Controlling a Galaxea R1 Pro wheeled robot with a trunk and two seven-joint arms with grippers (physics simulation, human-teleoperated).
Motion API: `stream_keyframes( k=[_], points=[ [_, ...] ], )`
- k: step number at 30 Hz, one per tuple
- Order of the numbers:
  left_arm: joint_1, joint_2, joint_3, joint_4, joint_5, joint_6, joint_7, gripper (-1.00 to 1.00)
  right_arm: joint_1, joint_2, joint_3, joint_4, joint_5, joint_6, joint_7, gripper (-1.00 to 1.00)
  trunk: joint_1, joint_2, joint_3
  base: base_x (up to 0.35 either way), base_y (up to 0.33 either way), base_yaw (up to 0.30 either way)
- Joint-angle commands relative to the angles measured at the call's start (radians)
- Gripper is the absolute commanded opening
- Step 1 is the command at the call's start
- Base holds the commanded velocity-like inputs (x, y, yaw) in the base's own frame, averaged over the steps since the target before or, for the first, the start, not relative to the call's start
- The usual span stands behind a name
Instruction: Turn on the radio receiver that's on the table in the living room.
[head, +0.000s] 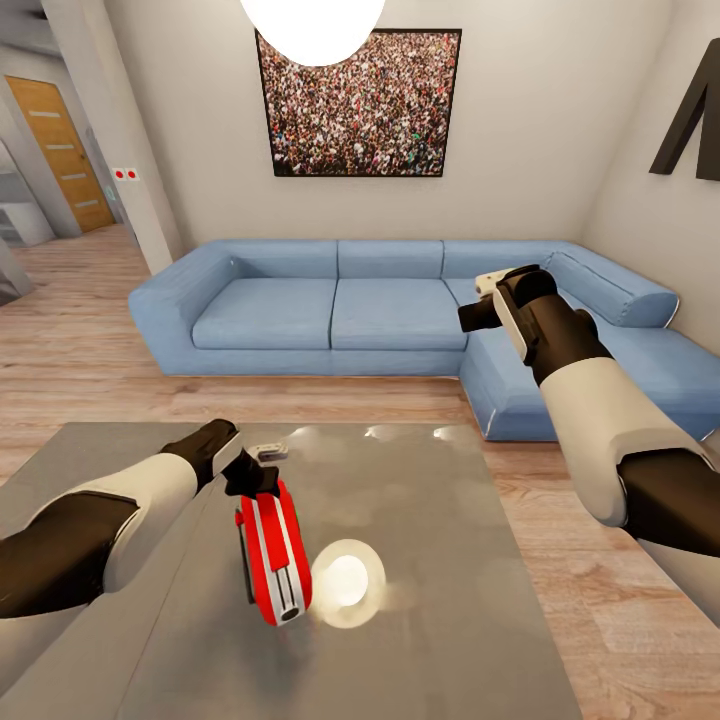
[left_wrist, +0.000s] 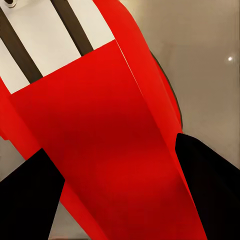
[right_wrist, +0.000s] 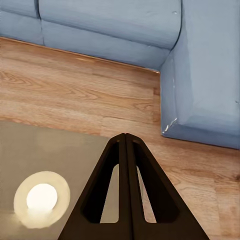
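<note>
Radio receiver (head: 272, 550) of glossy red plastic with a white striped face is held by the left gripper above the table (head: 440, 560), toward the near left part of its grey, mirror-like top. No brand, label or writing can be read on it. The left gripper (head: 250, 478) is at the radio's far end; in the left wrist view its two black fingers (left_wrist: 30, 200) flank the red casing (left_wrist: 110, 150) closely on both sides — gripping it. That view also shows a white panel with dark slots at one end of the casing.

A small grey-and-white piece at the far side of the left gripper is part of the gripper itself. The tabletop reflects a round ceiling lamp as a bright disc (head: 345, 582) right beside the radio.

The right gripper (head: 478, 305) is raised in front of the blue corner sofa (head: 330, 310), well apart from the radio; in the right wrist view its dark fingers (right_wrist: 112, 200) meet at the tips, holding nothing. Light wood planks (right_wrist: 75, 95) cover the floor — and a framed crowd photograph (head: 360, 100) hangs on the beige wall.
</note>
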Motion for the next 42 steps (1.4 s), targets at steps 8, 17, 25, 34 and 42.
stream_keyframes(
  k=[8, 17, 25, 34, 42],
  points=[
    [0.009, -0.001, 0.003, 0.000, 0.003, 0.000, 0.000, -1.00, 0.000, 0.000, 0.000, 0.000, 0.000, 0.000, 0.000, -1.00, 0.000, 0.000, 0.000, 0.000, 0.000, 0.000],
    [0.017, -0.002, 0.003, 0.000, 0.003, -0.001, 0.000, -1.00, 0.000, 0.000, 0.000, 0.000, 0.000, 0.000, 0.000, -1.00, 0.000, 0.000, 0.000, 0.000, 0.000, 0.000],
    [0.027, -0.002, 0.003, 0.000, 0.003, -0.051, 0.000, -1.00, 0.000, -0.001, 0.000, 0.000, 0.001, 0.000, 0.000, -1.00, 0.000, 0.000, 0.000, 0.000, 0.000, 0.000],
    [0.040, -0.002, 0.003, 0.000, 0.003, -0.056, 0.000, -1.00, 0.000, -0.001, 0.000, 0.000, 0.001, 0.000, -0.001, -1.00, 0.000, 0.000, 0.000, 0.000, 0.000, 0.000],
    [0.048, -0.002, 0.003, 0.000, 0.003, -0.058, 0.000, -1.00, 0.000, -0.002, 0.000, 0.000, 0.001, 0.000, -0.001, -1.00, 0.000, 0.000, 0.000, 0.000, 0.000, 0.000]
  ],
)
